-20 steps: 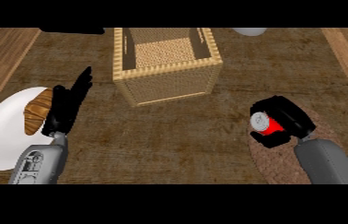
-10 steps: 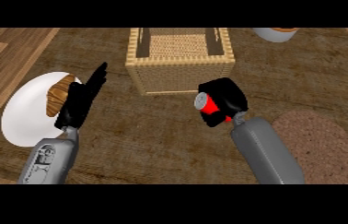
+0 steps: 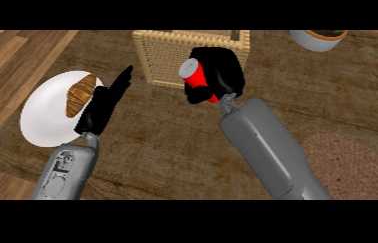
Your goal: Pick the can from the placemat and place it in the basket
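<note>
You see the wooden counter carrying the wicker basket at top centre, a white plate with bread at left and a brown placemat at lower right. Your right hand is curled round the red can, held against the basket's front wall, off the placemat. Your left hand rests with fingers straight beside the plate, holding nothing.

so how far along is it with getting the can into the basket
The pick looks done: the right hand is curled round the red can, clear of the placemat at lower right. In hand is the carry: the can shows in front of the wicker basket's near wall, not inside it. Left: bring it over the opening and let go. The left hand rests open beside the white plate.
</note>
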